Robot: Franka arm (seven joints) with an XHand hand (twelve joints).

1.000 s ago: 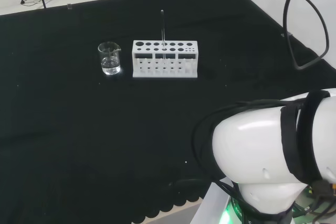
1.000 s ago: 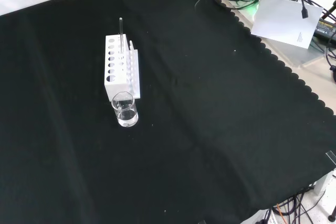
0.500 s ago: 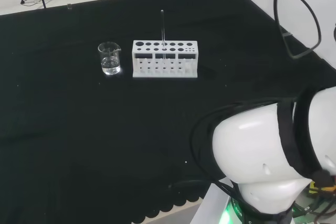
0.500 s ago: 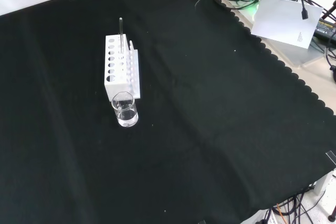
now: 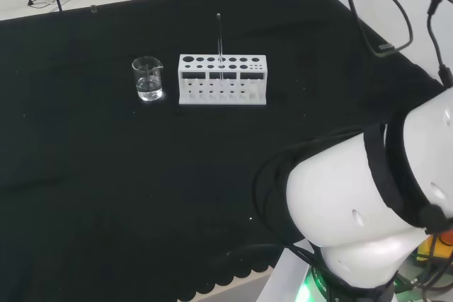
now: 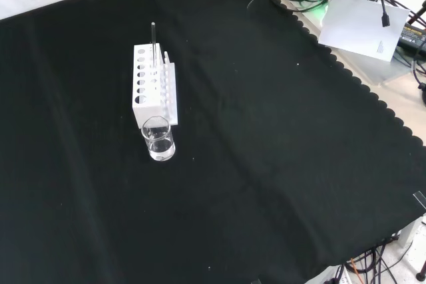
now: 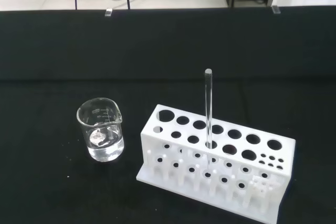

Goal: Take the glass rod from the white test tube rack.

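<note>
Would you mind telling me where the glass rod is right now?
The glass rod stands upright in the white test tube rack, near its middle; in the head view, the glass beaker sits just left of the rack.

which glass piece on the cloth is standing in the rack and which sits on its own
The thin clear glass rod stands upright in a hole of the white test tube rack. The small clear glass beaker sits directly on the black cloth, beside the rack's end.
</note>
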